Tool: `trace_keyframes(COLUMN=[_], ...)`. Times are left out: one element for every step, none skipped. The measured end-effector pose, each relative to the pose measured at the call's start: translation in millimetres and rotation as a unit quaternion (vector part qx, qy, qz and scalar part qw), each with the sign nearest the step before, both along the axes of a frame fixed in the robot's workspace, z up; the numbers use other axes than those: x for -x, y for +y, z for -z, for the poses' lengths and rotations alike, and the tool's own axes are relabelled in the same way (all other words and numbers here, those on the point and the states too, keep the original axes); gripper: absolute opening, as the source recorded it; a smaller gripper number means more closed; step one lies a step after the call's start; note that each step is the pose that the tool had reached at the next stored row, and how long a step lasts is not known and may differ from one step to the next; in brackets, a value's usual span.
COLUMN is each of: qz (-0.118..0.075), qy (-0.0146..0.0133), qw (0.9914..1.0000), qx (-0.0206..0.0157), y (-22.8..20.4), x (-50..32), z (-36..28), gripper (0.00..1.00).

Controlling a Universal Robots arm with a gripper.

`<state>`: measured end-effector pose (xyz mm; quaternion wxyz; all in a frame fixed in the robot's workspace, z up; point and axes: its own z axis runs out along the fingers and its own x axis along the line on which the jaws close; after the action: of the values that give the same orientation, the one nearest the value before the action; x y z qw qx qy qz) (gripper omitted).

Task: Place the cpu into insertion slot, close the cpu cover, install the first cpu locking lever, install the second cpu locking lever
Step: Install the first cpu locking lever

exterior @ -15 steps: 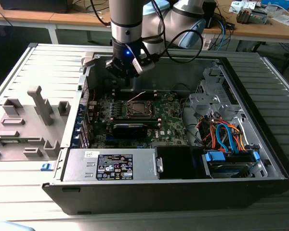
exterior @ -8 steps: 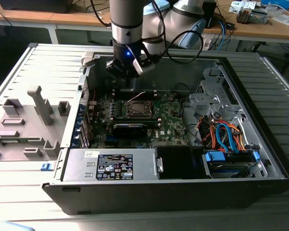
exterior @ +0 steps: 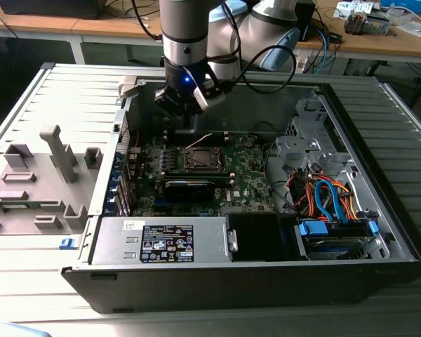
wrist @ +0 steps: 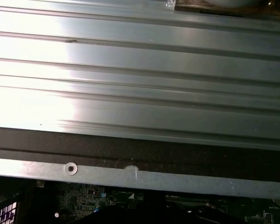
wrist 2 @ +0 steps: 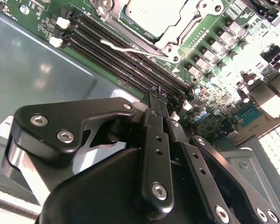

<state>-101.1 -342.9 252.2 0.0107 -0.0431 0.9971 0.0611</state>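
Note:
In the second wrist view the cpu [wrist 2: 151,13], a flat silver square, sits in the insertion slot, and the silver cpu cover [wrist 2: 177,36] frames its edges. A thin wire locking lever [wrist 2: 123,48] juts out over the black memory slots beside it. My gripper [wrist 2: 158,92] hangs above those slots, a short way off the socket, with its black fingers closed together and nothing between them. In the exterior view the gripper [exterior: 189,126] hovers just behind the socket [exterior: 200,159], where a thin lever [exterior: 198,140] stands raised.
Black memory slots lie in front of the socket. A power supply [exterior: 161,242] and a drive bay with orange and blue cables [exterior: 330,196] fill the case's front. A grey fixture [exterior: 49,168] stands at the exterior view's left. The first wrist view faces the ribbed table [wrist: 140,70].

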Motion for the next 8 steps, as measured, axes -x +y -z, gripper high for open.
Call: trace_keyframes(qz=[0.0,0.0,0.0,0.0,0.0,0.0,0.0,0.0], qy=[0.0,0.0,0.0,0.0,0.0,0.0,0.0,0.0], qw=[1.0,1.0,1.0,1.0,1.0,1.0,0.99999,0.99997], qx=[0.0001,0.0002,0.0003,0.0006,0.001,0.0022,0.0044,0.0081], y=[0.0,0.0,0.0,0.0,0.0,0.0,0.0,0.0], x=[-0.1,-0.1,-0.2,-0.3,-0.3,-0.5,-0.5,-0.6], z=[0.4,0.7,1.1,1.8,2.4,3.1,3.4,3.6], gripper=[0.11,0.11,0.11,0.11,0.11,0.11,0.11,0.11])
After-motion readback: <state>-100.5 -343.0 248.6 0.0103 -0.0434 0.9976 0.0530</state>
